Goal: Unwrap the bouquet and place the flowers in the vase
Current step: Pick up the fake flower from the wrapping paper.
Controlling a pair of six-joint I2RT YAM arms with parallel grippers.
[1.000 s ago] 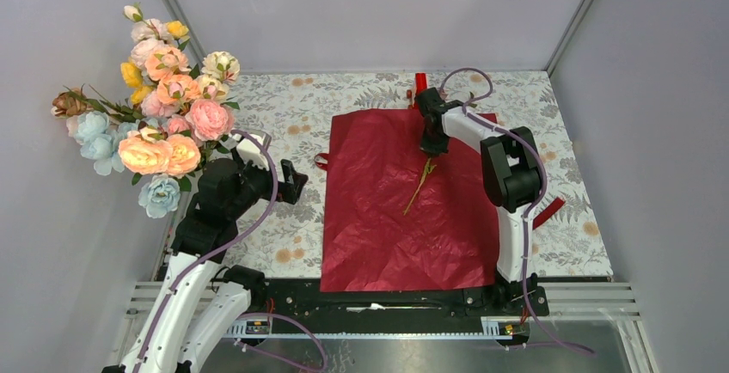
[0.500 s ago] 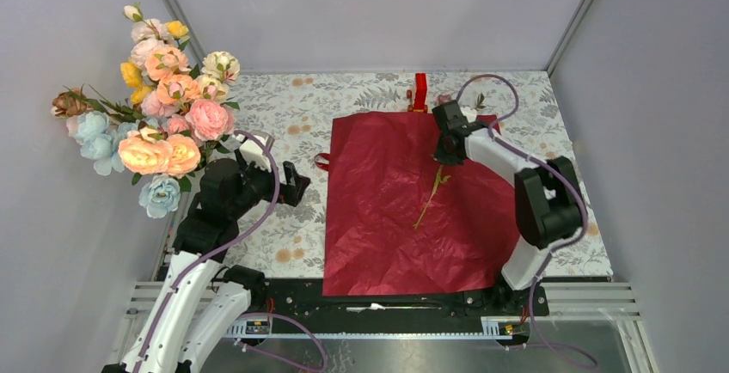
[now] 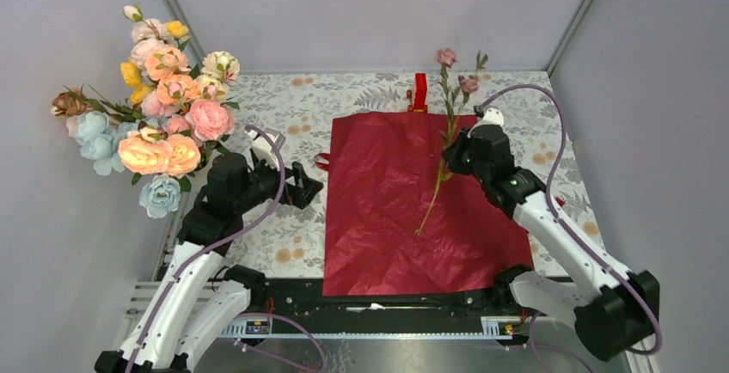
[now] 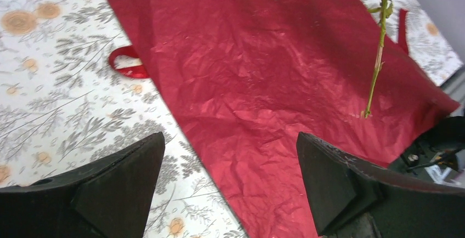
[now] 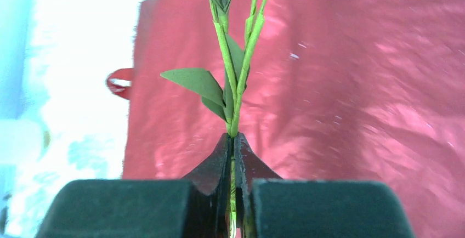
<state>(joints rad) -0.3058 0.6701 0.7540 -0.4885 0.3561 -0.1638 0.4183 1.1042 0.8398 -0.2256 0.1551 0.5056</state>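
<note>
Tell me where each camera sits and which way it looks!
Top: high behind the robot, looking down at the table; left arm, right arm show.
Left wrist: on the left arm, facing the red paper; open left gripper shows.
Right wrist: on the right arm, facing the flower stem; shut right gripper pinches it.
All share paper and stem.

Place: robot lab test cell
Walls: plain grey panels (image 3: 370, 12)
Frame: aluminium rails (image 3: 593, 300) edging floral-print table (image 3: 284, 240)

Flower stem (image 5: 236, 118) blooms cut off at top edge, right wrist view; table (image 5: 71, 35) washed out white.
</note>
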